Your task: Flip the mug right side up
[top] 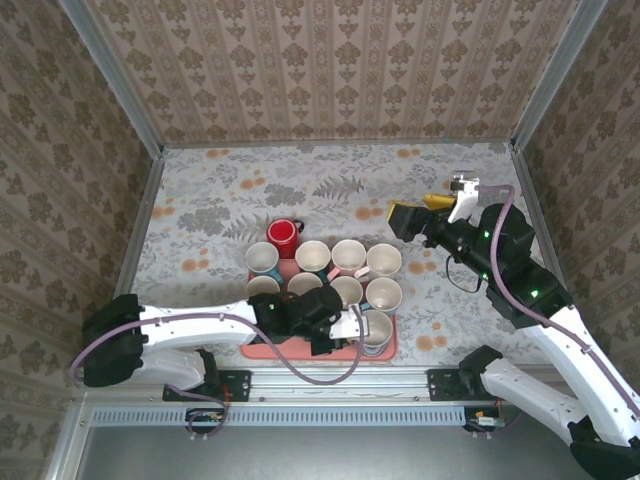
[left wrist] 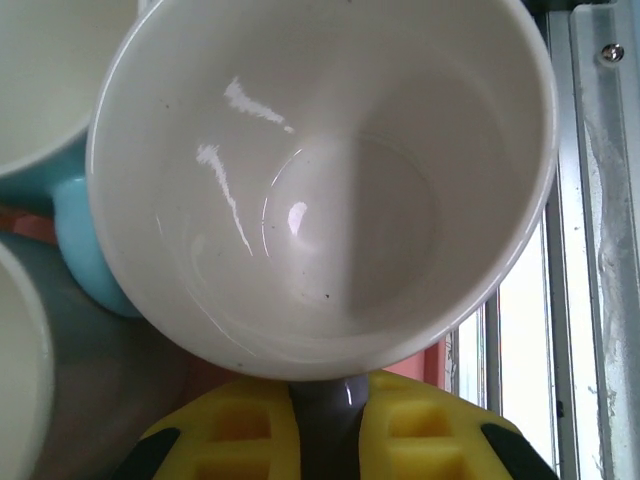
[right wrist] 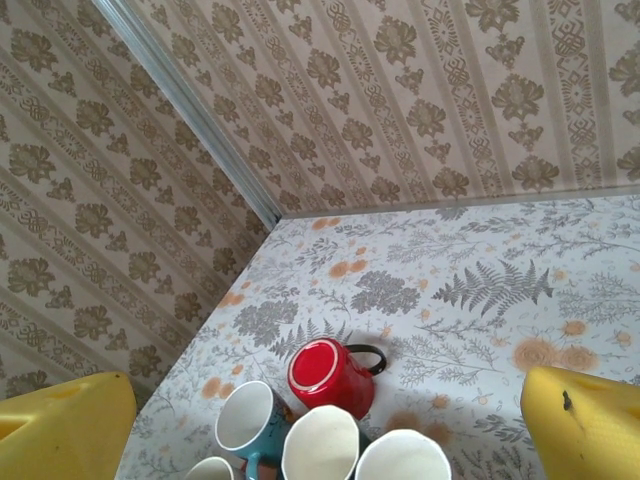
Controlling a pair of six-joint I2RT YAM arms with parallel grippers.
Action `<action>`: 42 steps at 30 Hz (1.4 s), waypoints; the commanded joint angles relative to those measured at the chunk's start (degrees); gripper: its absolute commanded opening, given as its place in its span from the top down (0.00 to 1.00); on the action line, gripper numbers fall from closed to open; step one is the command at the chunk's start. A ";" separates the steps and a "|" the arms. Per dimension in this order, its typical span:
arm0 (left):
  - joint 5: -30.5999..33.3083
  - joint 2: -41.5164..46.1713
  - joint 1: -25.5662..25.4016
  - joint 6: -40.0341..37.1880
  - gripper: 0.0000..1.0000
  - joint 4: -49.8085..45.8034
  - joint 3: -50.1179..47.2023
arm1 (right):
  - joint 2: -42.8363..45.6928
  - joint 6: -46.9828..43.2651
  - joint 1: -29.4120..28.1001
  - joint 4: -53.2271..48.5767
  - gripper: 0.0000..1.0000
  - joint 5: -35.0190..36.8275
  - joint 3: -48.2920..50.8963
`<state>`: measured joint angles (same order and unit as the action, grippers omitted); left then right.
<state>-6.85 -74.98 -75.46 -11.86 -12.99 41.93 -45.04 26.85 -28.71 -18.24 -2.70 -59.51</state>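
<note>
Floral tabletop (top: pixel 300 180), glossy red mug (top: pixel 283 237) inverted, left claw (left wrist: pixel 327 425) pinching grey cup (left wrist: pixel 330 220)

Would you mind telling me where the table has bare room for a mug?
The tablecloth is bare between the back wall and the red mug, and between the left rail and the tray. The tray is crowded with mugs; the right arm overhangs the right side.
</note>
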 commanded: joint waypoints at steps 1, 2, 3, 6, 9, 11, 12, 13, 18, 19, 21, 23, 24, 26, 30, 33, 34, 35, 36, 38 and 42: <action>-0.35 -0.55 -0.83 -1.22 1.00 4.73 2.06 | 0.83 -1.62 0.36 0.77 0.00 1.01 0.70; -0.14 -0.84 -0.91 -1.40 1.00 4.71 2.09 | 0.92 -1.74 0.36 0.88 0.00 1.07 0.77; 0.14 -1.02 -1.00 -1.70 1.00 4.73 2.10 | 0.98 -1.86 0.34 0.87 0.00 1.10 0.79; 1.69 -1.73 -2.31 -2.97 1.00 5.11 2.18 | 0.96 -1.90 0.39 0.99 0.00 0.94 0.92; 1.68 -3.50 -2.75 -2.75 1.00 5.08 2.97 | 0.83 -1.98 0.41 1.23 0.00 0.77 1.14; 1.87 -4.41 -2.93 -2.65 0.98 5.41 3.18 | 0.67 -1.98 0.40 1.45 0.00 0.72 1.22; 2.09 -4.74 -3.02 -2.60 0.96 5.63 3.40 | 0.63 -1.89 0.41 1.60 0.00 0.60 1.23; 2.25 -5.10 -3.00 -2.48 0.94 5.76 3.46 | 0.48 -1.80 0.41 1.69 0.00 0.51 1.23; 4.88 -5.84 -2.93 -2.00 0.86 5.79 3.79 | 0.18 -1.40 0.41 1.89 0.00 -0.20 1.23; 5.23 -5.88 -2.87 -1.94 0.86 5.87 3.71 | 0.15 -1.44 0.41 1.90 0.00 -0.28 1.23; 6.00 -6.38 -2.82 -1.86 0.86 6.01 3.71 | 0.00 -1.35 0.36 2.06 0.00 -0.39 1.23; 6.56 -6.87 -2.74 -1.81 0.86 6.18 3.68 | -0.10 -1.19 0.39 2.04 0.00 -0.55 1.23; 6.84 -7.08 -2.64 -1.82 0.86 6.23 3.66 | -0.15 -1.00 0.39 2.13 0.00 -0.72 1.23; 7.11 -7.30 -2.65 -1.70 0.86 6.39 3.69 | -0.24 -0.77 0.41 2.32 0.00 -0.95 1.23; 7.38 -7.33 -2.62 -1.55 0.69 7.00 3.38 | -0.50 -0.57 0.38 2.60 0.00 -1.34 1.49; 6.86 -6.87 -2.64 -1.25 0.55 7.24 2.98 | -0.71 -0.51 0.40 2.51 0.00 -1.52 1.50; 6.85 -6.47 -2.67 -1.03 0.53 7.07 2.83 | -0.83 -0.61 0.40 2.43 0.00 -1.52 1.45; 6.81 -5.78 -2.67 -0.83 0.51 6.79 2.81 | -0.76 -0.73 0.41 2.34 0.00 -1.52 1.50; 6.48 -4.92 -2.64 -0.52 0.50 6.30 2.80 | -0.68 -0.92 0.41 2.16 0.00 -1.45 1.41; 5.13 -2.85 -2.66 -0.08 0.49 4.79 2.95 | -0.69 -1.24 0.41 1.75 0.00 -1.18 1.23; 1.85 1.99 -2.50 1.81 0.49 -0.63 4.26 | -0.81 -1.53 0.41 1.46 0.00 -1.08 0.97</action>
<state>-1.78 -76.97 -77.93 -12.23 -9.39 44.03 -45.91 25.67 -28.64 -17.82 -3.40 -58.74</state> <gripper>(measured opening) 0.512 0.999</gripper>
